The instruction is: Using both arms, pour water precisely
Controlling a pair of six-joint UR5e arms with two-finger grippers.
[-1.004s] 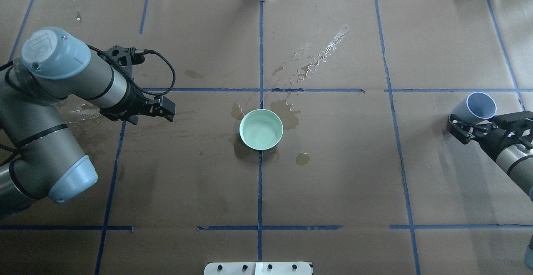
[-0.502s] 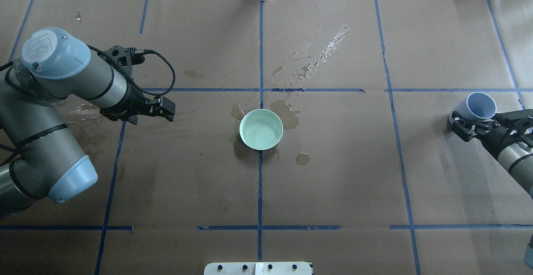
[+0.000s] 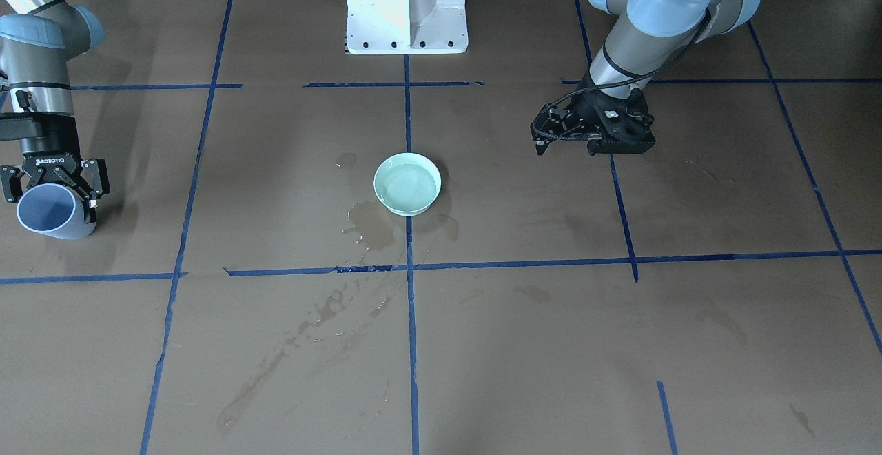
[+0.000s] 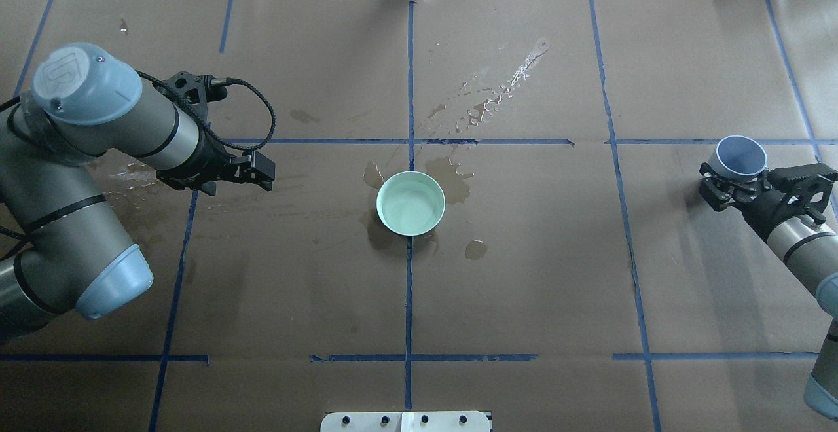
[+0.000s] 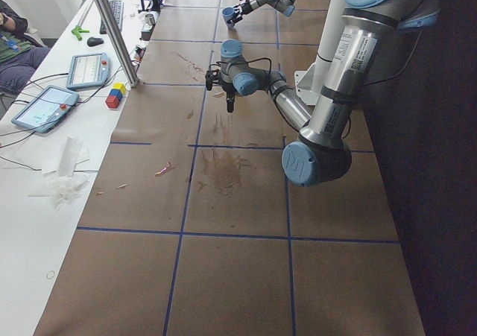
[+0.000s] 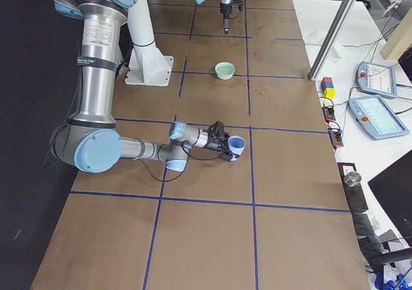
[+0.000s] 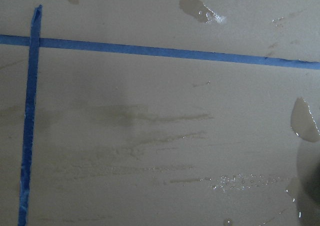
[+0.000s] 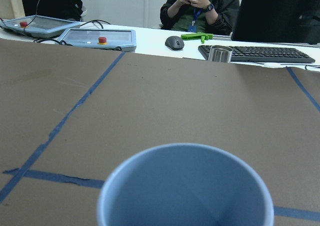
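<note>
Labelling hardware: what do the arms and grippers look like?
The left arm and right arm are silver-grey tubes with pale blue caps. The left gripper and right gripper are black, the right marked ROBOTIQ. A black cable loops at the left wrist.

Quick headcount from my side. Two silver-grey jointed arms: my left arm (image 4: 85, 157) and my right arm (image 4: 802, 249). One black two-finger claw on each, so two: left gripper (image 4: 265, 171), right gripper (image 4: 736, 183). One pale blue round cup (image 4: 740, 156). One mint-green round bowl (image 4: 379, 204), with one pool of clear water (image 4: 412, 206) in it. One white pedestal block (image 3: 406, 7). Off the brown paper: two grey touchscreen pendants (image 8: 97, 35), one black keyboard (image 8: 257, 54), one dark computer mouse (image 8: 174, 42), one short metal cylinder (image 8: 220, 53). Wet splashes (image 4: 476, 249) near the bowl: several, too smeared to count exactly.
</note>
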